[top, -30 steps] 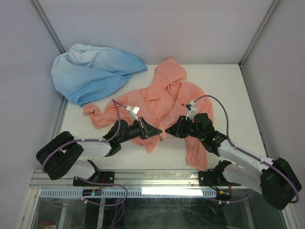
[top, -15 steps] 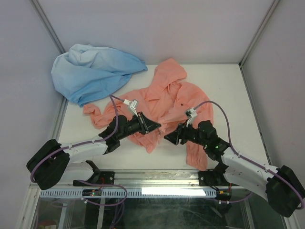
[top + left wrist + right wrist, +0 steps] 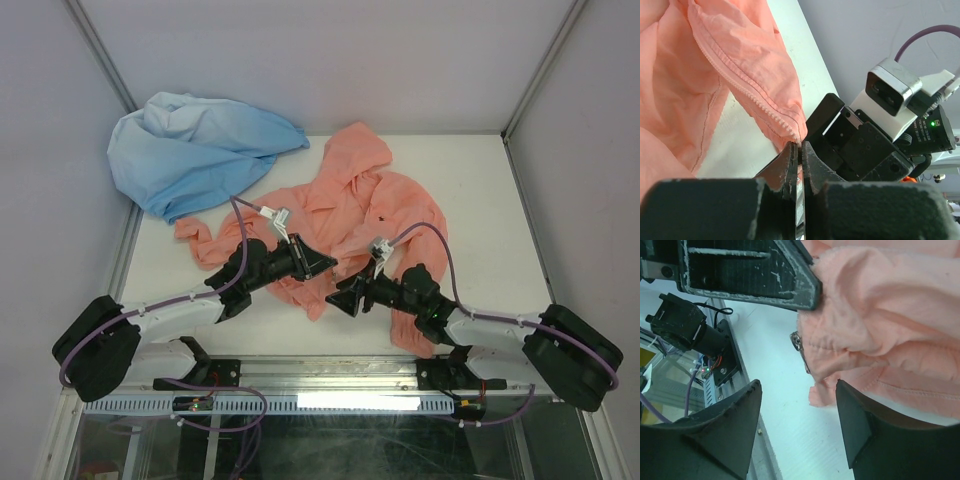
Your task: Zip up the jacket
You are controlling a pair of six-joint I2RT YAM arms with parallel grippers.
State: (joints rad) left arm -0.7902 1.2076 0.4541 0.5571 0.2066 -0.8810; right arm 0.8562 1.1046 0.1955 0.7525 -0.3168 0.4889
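The salmon-pink jacket point(image 3: 350, 205) lies open on the white table, hood toward the back. My left gripper point(image 3: 328, 264) is shut on the jacket's bottom front corner, pinching the end of the zip teeth point(image 3: 771, 116) between its jaws and lifting that flap. My right gripper point(image 3: 338, 299) is open and empty, just below the left one, facing the jacket's hanging lower edge point(image 3: 840, 375). The metal zip pull point(image 3: 799, 346) dangles from that edge, beyond the fingertips point(image 3: 742, 412), apart from both.
A light blue garment point(image 3: 190, 150) lies bunched at the back left, touching the jacket's sleeve. The table's near edge with a metal rail point(image 3: 320, 370) runs right below the grippers. The enclosure walls stand at the back and at both sides.
My right gripper has swung left and down toward the near edge, now just under the left gripper. My left gripper has shifted a little back and up, holding the jacket's edge.
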